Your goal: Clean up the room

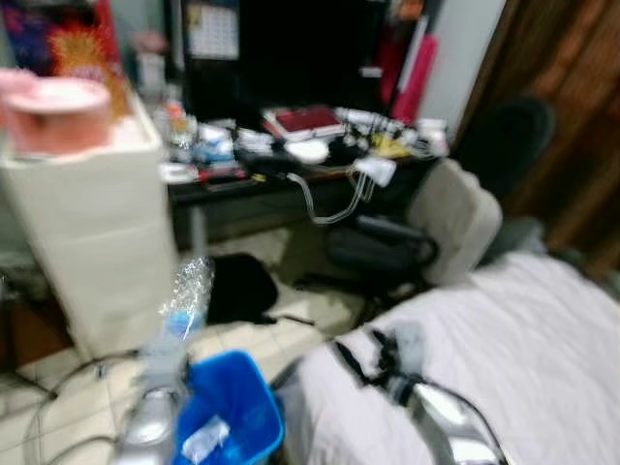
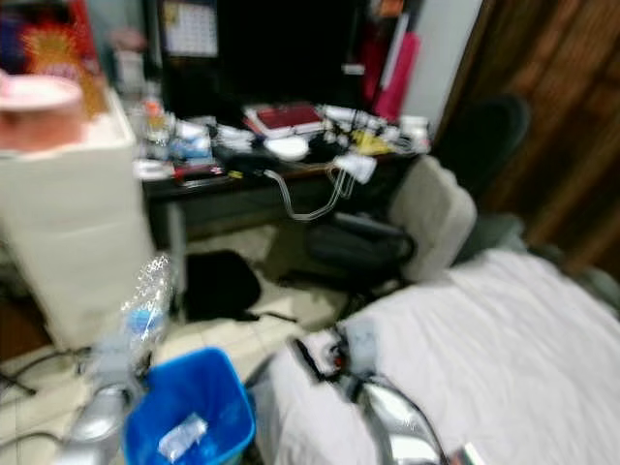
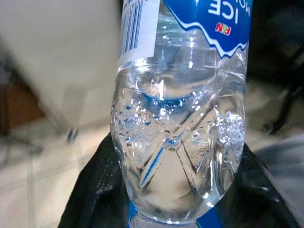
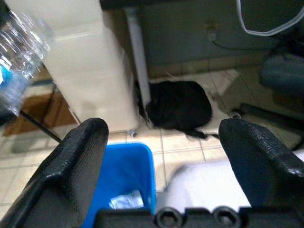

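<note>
My left gripper (image 1: 167, 360) is shut on a clear plastic water bottle (image 1: 187, 300) with a blue label, held up above the left side of a blue waste bin (image 1: 232, 402). The bottle (image 3: 180, 118) is crumpled, its base pointing away from the wrist. A bit of clear wrapper (image 1: 204, 441) lies inside the bin. My right gripper (image 1: 373, 354) is open over the corner of the white bed (image 1: 523, 339), its black fingers (image 4: 80, 161) spread wide with nothing between them, the bin (image 4: 124, 175) to its left.
A cluttered dark desk (image 1: 291, 160) stands behind, with a beige office chair (image 1: 450, 223) before it. A white cabinet (image 1: 97, 232) stands at left. A black bag (image 1: 237, 286) lies on the tiled floor under the desk. Cables trail on the floor at left.
</note>
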`<state>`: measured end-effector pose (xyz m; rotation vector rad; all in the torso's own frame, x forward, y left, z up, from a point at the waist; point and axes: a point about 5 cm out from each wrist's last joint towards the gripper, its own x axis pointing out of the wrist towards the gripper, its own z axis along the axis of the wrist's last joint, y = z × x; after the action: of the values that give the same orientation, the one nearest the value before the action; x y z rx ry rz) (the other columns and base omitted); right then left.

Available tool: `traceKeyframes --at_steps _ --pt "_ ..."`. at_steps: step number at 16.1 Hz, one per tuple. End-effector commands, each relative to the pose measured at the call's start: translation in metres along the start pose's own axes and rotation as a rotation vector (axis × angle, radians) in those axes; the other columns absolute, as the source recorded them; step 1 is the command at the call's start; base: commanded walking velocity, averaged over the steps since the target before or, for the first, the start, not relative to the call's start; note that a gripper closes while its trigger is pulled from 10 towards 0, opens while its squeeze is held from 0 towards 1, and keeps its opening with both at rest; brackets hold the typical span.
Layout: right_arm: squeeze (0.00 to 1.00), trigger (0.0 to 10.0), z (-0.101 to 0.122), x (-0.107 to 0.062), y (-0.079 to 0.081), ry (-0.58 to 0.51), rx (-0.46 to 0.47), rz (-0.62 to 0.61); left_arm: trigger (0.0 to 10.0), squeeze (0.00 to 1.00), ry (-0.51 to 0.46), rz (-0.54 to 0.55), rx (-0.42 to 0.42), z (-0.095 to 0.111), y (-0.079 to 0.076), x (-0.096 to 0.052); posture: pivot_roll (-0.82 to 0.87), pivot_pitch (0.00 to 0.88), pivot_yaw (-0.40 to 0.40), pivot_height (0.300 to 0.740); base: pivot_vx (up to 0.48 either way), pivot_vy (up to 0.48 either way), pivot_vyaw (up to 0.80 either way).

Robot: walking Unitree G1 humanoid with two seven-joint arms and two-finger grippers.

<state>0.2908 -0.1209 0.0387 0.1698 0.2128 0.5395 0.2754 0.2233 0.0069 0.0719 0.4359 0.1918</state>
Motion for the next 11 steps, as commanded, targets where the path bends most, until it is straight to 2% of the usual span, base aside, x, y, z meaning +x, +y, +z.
traceKeyframes --at_steps 1,3,4,5,7,8,9,11 --pt "0.0 10.0 -0.001 -0.013 -0.014 0.018 -0.012 -0.037 10.0 0.0 0.045 -0.062 -0.034 -0.004 -0.019 0.004 0.12 0.084 -0.162 0.74 0.0 0.0 0.0" --pt "0.0 10.0 0.0 -0.027 -0.017 0.046 -0.038 -0.01 10.0 0.0 0.136 -0.038 -0.087 -0.01 -0.016 0.01 0.05 0.133 -0.203 0.74 0.0 0.0 0.0" --pt "0.0 10.0 0.001 -0.034 -0.016 0.058 -0.05 0.02 10.0 0.0 0.14 -0.023 -0.087 -0.008 -0.015 0.012 0.01 0.149 -0.22 0.74 0.0 0.0 0.0" --pt "0.0 10.0 -0.002 -0.043 -0.012 0.107 -0.068 0.088 10.0 0.0 0.173 -0.011 -0.14 -0.007 -0.016 0.014 -0.02 0.163 -0.234 0.74 0.0 0.0 0.0" --pt "0.0 10.0 -0.007 -0.051 -0.009 0.163 -0.072 0.129 10.0 0.0 0.221 -0.015 -0.217 -0.01 -0.021 0.015 -0.04 0.165 -0.227 0.74 0.0 0.0 0.0" --pt "0.0 10.0 -0.007 -0.053 -0.008 0.175 -0.068 0.128 10.0 0.73 0.253 -0.005 -0.246 -0.014 -0.023 0.014 -0.04 0.16 -0.22 0.74 0.0 0.0 0.0" --pt "0.0 10.0 -0.007 -0.053 -0.006 0.174 -0.062 0.127 10.0 1.0 0.272 0.026 -0.259 -0.017 -0.022 0.012 -0.04 0.155 -0.214 0.74 0.0 0.0 0.0" --pt "0.0 10.0 -0.006 -0.052 -0.005 0.171 -0.047 0.118 10.0 1.0 0.298 0.097 -0.27 -0.024 -0.014 0.01 -0.03 0.153 -0.207 0.74 0.0 0.0 0.0"
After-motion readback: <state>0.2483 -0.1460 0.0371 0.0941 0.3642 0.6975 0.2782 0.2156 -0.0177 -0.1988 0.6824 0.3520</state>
